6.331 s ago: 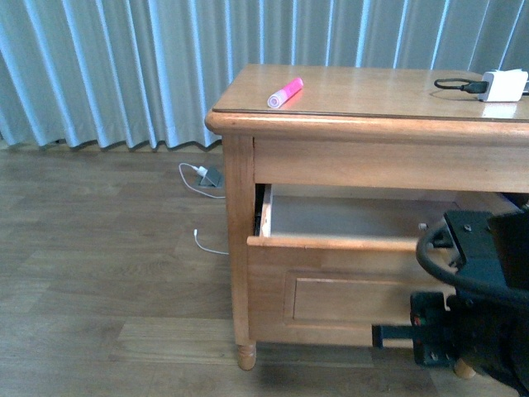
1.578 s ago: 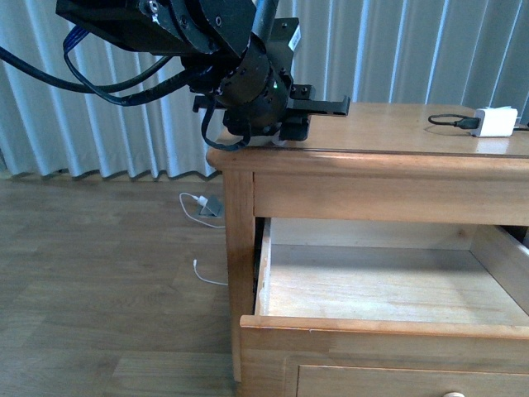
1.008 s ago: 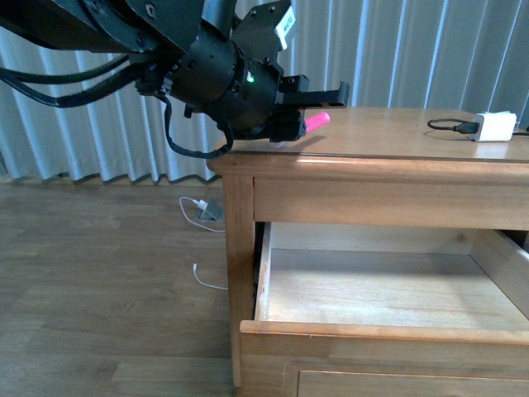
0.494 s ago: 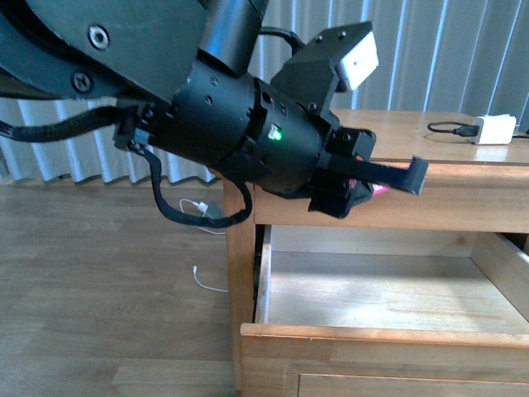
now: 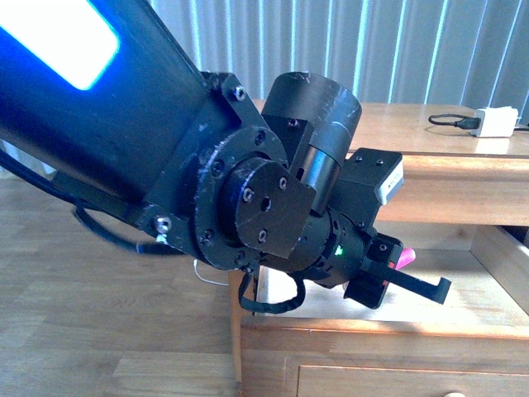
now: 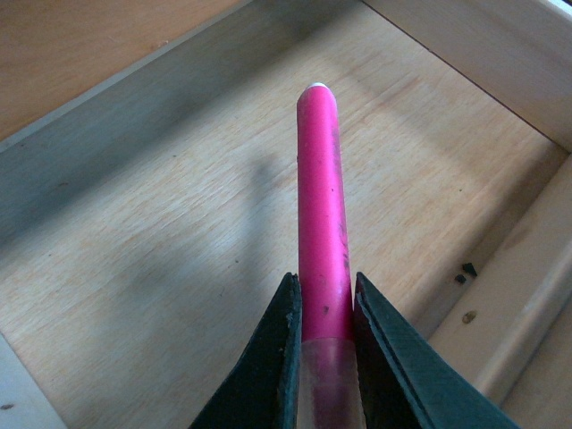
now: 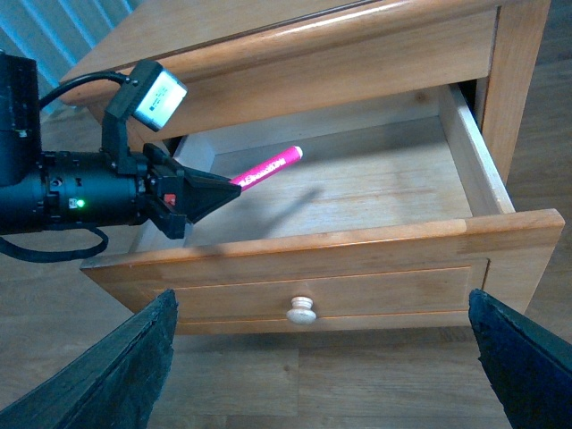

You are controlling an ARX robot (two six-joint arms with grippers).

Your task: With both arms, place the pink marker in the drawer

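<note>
Pink marker (image 6: 322,206): smooth plastic barrel, bright, slight sheen, few dark scuffs; cap end paler, translucent.
My left pincer (image 6: 324,284): fingers (image 6: 268,366) flat, black, matt, faintly grainy.
My left arm housing (image 5: 264,207): black, smooth, glossy, with bright reflections.
Drawer (image 7: 357,268): honey wood front, satin varnish; inside pale, matt, grain plain to see.
Knob (image 7: 302,310): pale wood, smooth, rounded.
Dresser top (image 7: 206,31): varnished wood, glossy, light streak along edge.
Curtain (image 5: 372,41): pleated cloth.
Floor (image 5: 99,331): wood-look planks, low sheen.
</note>
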